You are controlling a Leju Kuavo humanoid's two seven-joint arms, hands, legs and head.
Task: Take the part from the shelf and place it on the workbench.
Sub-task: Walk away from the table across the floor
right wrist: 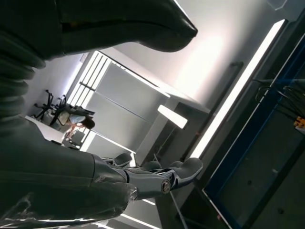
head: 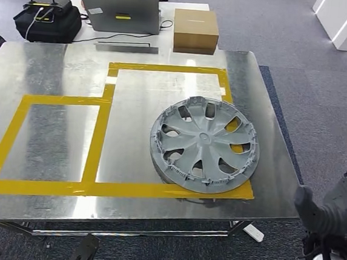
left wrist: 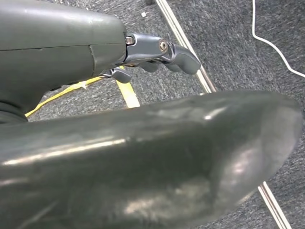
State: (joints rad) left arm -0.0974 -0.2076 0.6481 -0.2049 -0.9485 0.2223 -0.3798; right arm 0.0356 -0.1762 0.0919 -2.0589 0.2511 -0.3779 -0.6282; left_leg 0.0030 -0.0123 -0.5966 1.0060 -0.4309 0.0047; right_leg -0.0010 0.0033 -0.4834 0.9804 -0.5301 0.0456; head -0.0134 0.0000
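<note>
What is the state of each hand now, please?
Left hand: open, holding nothing.
Right hand: open, holding nothing; the wheel cover lies on the workbench.

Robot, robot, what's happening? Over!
Both hands empty, left hand and right hand off the table. Wheel cover lies flat on workbench. Nothing blocking.

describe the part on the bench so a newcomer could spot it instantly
Start at the shiny metal workbench marked with yellow tape rectangles. In the larger right-hand rectangle, near its front right corner and overlapping the tape, lies the part. It is a round grey wheel cover with spoke-like cutouts, the only round thing on the metal top.
</note>
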